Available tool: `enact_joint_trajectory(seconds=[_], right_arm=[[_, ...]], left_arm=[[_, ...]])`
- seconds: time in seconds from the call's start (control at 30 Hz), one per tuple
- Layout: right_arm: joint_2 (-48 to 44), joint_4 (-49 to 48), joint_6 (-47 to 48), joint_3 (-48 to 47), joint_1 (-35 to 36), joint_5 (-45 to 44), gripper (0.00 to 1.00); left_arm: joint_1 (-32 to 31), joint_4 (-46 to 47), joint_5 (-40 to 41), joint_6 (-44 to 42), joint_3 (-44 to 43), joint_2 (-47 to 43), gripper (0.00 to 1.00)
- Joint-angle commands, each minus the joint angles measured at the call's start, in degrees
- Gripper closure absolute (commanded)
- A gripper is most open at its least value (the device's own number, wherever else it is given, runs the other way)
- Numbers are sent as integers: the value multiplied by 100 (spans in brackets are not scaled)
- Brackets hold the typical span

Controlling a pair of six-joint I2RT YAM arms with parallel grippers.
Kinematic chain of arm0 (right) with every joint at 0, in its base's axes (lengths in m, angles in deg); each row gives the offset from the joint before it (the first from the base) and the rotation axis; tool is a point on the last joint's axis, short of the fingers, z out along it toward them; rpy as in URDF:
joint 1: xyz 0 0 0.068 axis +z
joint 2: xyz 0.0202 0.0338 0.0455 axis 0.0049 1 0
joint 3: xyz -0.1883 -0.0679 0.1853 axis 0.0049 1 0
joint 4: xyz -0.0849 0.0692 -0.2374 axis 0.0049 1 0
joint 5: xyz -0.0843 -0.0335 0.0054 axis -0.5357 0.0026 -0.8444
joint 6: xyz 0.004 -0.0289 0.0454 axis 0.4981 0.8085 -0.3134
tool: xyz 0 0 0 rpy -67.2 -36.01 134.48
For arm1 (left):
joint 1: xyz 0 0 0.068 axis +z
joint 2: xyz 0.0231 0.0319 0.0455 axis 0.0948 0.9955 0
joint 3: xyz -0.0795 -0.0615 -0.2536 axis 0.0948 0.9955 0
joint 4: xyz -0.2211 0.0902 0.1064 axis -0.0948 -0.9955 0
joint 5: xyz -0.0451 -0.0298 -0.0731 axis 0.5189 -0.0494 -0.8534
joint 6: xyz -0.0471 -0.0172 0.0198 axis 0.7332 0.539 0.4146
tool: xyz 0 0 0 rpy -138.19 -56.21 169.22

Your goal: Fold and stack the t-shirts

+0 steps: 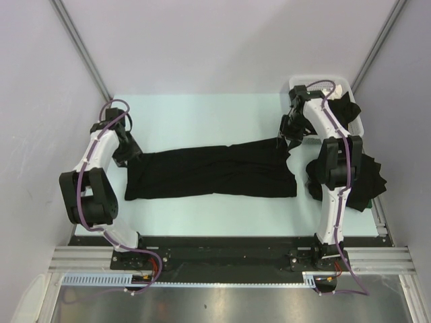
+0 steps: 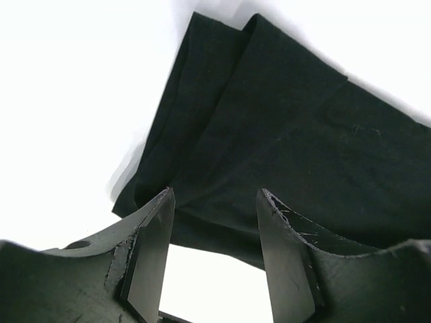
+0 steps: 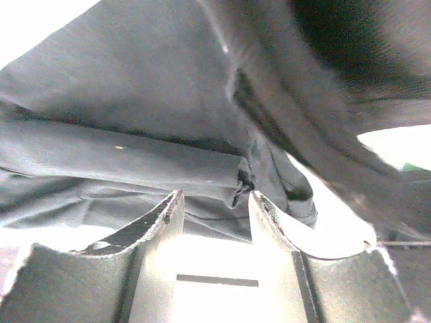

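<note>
From above I see my left gripper point(image 1: 128, 153) and right gripper point(image 1: 288, 138) bent low at opposite ends of the folded t-shirt point(image 1: 212, 171) lying across the table point(image 1: 202, 114); left wrist: fingers released, cloth just beyond them; right wrist: fingers apart, empty, the cloth ahead blurred and glare-washed.

Top view: even light, sharp. Left wrist: bench point(image 2: 60, 101) beyond jaws blown out white. Right wrist: t-shirt point(image 3: 121, 87) ahead of jaws blurred, glare between them.
</note>
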Motion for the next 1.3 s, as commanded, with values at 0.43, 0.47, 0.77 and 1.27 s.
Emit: enact_joint_trajectory(seconds=[0.43, 0.47, 0.77, 1.27], right_arm=[[475, 57, 320, -1609, 51, -256, 50], [492, 14, 337, -1661, 51, -256, 50], [212, -241, 460, -1952, 516, -940, 58], [-1089, -1234, 540, -757, 1624, -2216, 62]], left_arm=[[-122, 704, -706, 215, -333, 295, 45], [-140, 748, -776, 215, -333, 304, 48], [-500, 1406, -1637, 119, -228, -205, 100], [-896, 3912, -3967, 865, 1223, -1805, 0]])
